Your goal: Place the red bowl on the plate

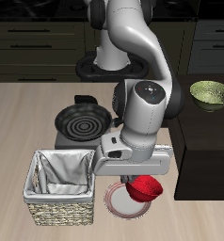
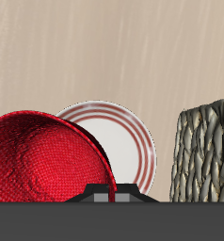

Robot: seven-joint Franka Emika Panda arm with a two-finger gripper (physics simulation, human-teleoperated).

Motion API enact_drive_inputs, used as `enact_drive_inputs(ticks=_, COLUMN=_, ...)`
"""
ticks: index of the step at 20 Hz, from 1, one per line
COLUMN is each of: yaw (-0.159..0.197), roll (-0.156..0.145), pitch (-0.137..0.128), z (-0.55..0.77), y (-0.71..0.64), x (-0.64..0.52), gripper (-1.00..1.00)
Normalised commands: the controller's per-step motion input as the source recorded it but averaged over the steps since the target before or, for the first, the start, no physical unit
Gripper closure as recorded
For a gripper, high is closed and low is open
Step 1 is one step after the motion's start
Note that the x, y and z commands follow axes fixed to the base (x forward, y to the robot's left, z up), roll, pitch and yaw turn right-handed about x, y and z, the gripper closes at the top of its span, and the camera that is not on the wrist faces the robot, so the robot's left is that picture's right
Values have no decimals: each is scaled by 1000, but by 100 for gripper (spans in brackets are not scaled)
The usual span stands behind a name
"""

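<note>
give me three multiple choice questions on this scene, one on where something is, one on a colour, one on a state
1. What stands right beside the plate?
A. woven basket
B. frying pan
C. green bowl

2. What colour is the bowl at the tool?
A. green
B. white
C. red

3. Where is the red bowl now?
A. flat on the plate
B. tilted, up at the tool above the plate
C. inside the basket

Answers: 1 A, the basket sits next to the plate near the front edge. 2 C, it is glossy red. 3 B, it hangs tilted over the plate's edge in both views.
</note>
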Motion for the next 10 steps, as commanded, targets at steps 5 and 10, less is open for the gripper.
enact_drive_inputs(ticks=5, yaw=24, roll=-42, pitch=16, z=-87, y=-106, x=48, gripper=-100)
enact_drive_inputs(ticks=10, yaw=-4, roll=27, pitch=3, z=11, y=-16, x=49, gripper=-100)
